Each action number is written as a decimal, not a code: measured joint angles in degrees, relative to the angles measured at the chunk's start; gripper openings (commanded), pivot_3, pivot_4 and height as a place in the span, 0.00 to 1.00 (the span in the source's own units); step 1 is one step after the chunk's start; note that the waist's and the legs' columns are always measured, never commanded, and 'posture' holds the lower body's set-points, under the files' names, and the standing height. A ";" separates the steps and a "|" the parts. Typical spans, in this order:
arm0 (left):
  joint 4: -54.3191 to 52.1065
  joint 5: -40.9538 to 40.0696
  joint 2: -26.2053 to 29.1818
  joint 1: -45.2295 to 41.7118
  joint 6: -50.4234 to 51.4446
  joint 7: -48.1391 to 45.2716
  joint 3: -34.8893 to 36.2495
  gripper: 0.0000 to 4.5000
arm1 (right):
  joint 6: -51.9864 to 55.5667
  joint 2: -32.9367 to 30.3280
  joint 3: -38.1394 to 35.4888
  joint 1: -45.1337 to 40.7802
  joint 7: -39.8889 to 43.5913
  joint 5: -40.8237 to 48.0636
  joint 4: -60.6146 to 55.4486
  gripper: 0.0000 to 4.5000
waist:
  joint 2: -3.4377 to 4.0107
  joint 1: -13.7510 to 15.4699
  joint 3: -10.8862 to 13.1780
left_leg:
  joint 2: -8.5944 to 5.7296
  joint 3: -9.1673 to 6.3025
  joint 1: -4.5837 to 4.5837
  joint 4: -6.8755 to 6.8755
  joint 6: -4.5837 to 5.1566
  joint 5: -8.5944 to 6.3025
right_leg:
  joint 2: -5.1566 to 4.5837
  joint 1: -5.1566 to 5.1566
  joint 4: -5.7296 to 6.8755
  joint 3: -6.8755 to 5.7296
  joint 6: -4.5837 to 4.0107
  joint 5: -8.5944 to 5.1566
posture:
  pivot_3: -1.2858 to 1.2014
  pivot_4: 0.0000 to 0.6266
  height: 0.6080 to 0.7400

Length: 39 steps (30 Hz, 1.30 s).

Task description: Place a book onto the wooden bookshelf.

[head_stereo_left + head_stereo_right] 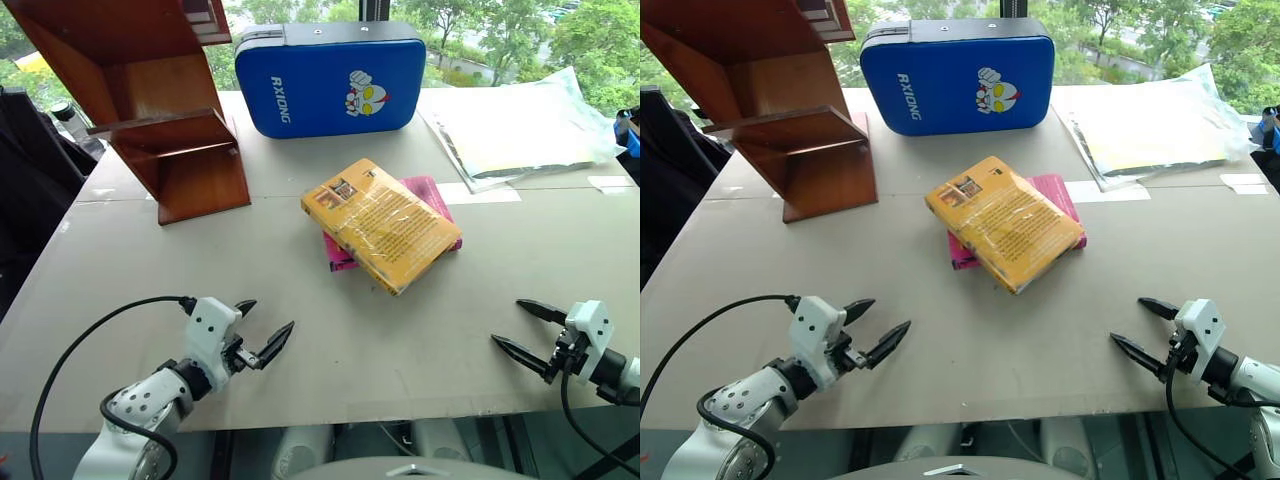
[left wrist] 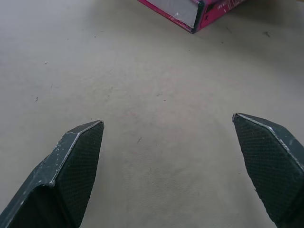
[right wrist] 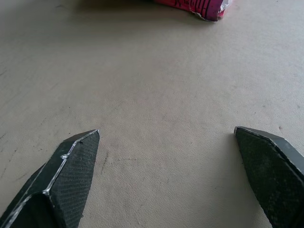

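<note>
Book (image 1: 384, 222) on thinner book (image 1: 428, 190), mid-table (image 1: 300, 380); bookshelf (image 1: 160, 110) back-left, case (image 1: 330, 80) behind.

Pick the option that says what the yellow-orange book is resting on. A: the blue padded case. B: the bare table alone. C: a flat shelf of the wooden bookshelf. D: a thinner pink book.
D: the book lies on top of the pink book, whose edges stick out from under it, clear of the blue padded case and the wooden bookshelf.
</note>
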 measured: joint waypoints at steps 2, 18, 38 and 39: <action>0.19 0.02 -0.01 -0.28 0.00 -0.03 -0.07 0.99 | 0.00 0.00 -0.08 0.16 -0.08 0.05 -0.06 1.00 | 0.00 0.03 0.00 | 0.00 0.00 0.00 0.00 0.00 0.00 | 0.00 0.00 0.00 0.00 0.00 0.00 | 0.52 0.24 1.00; 2.32 -1.28 -1.37 -2.95 0.54 -1.61 -0.64 0.99 | 0.72 0.01 -0.29 -0.53 -1.69 0.07 -0.43 1.00 | 0.05 0.05 -0.02 | 0.07 0.01 -0.04 0.00 0.01 -0.01 | 0.01 -0.01 -0.04 -0.09 0.00 0.00 | 0.52 0.24 1.00; 5.03 -8.80 10.74 -13.00 1.04 -15.73 3.60 0.99 | 15.14 -1.23 2.19 -23.49 -14.07 -1.07 -2.15 1.00 | 0.13 -0.24 0.03 | 0.11 0.04 -0.12 -0.02 0.01 0.00 | 0.11 -0.15 -0.03 -0.16 -0.30 0.18 | 0.52 0.24 1.00; 5.98 -10.31 12.20 -14.69 1.62 -17.21 4.77 0.99 | 16.12 -1.22 3.37 -26.69 -14.65 -1.88 -1.21 1.00 | 0.11 -0.26 0.05 | 0.11 0.04 -0.16 -0.01 0.01 0.01 | 0.20 -0.17 -0.03 -0.18 -0.31 0.19 | 0.52 0.24 1.00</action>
